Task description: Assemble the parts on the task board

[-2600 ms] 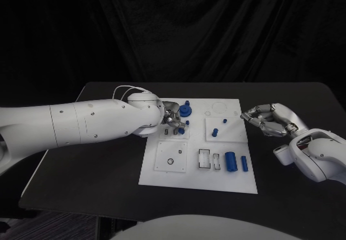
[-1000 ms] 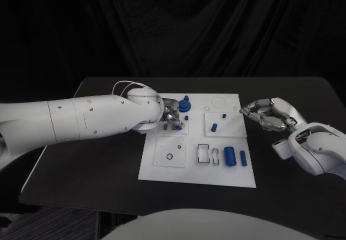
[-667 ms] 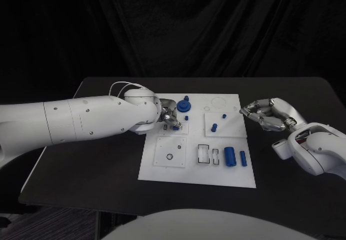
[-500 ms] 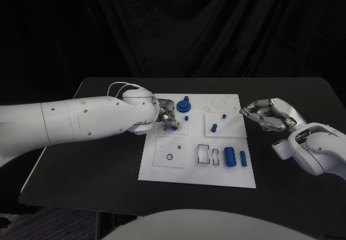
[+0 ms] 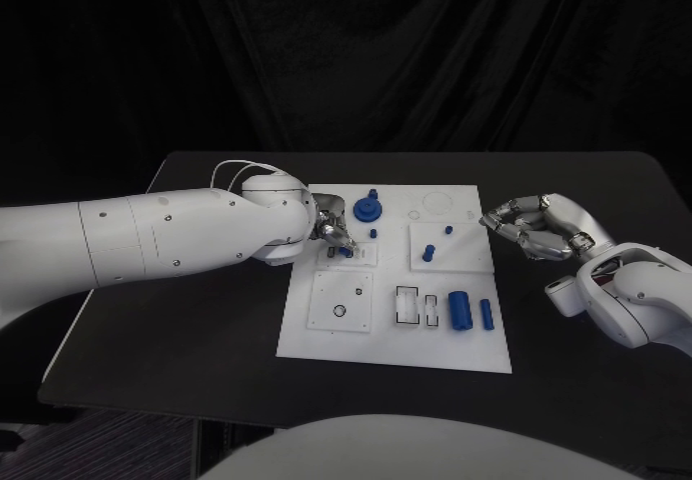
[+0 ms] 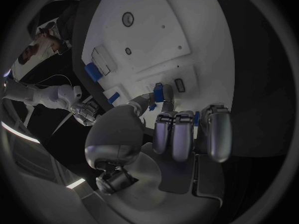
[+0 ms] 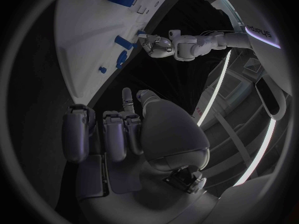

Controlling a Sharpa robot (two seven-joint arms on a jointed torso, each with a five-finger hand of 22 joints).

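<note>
Left hand (image 5: pixel 330 232) is being held over the far-left block of the task board (image 5: pixel 397 345), with a small blue peg (image 6: pixel 158 92) being pinched between thumb and fingertip; the remaining fingers (image 6: pixel 176 134) are being kept curled together. In the left wrist view the peg is being carried upright, just beside a small rectangular slot (image 6: pixel 179 84) in the board. Whether the peg tip is already touching the board cannot be told.

Right hand (image 5: pixel 537 229) is being parked off the board's right edge, above the black table (image 5: pixel 216 330), fingers curled in, nothing being held.

Judgement: an insertion is being attempted. For it to go well, the peg should be kept vertical and centred over its hole before any downward push is applied; the pinch should be kept high on the peg so the fingertips are not jammed against the board. A tilted peg is likely to be wedged or knocked loose.

Other parts being left untouched: blue gear (image 5: pixel 369 209) near the board's far edge, large blue cylinder (image 5: pixel 460 311) and a slimmer blue pin (image 5: pixel 486 314) lying near the right side, two short pegs (image 5: pixel 430 254) standing in the far-right block.

Writing: part of a logo (image 7: pixel 257 32) is being shown on the robot's body in the right wrist view; it cannot be read with confidence. No labels are being made out on the board.
</note>
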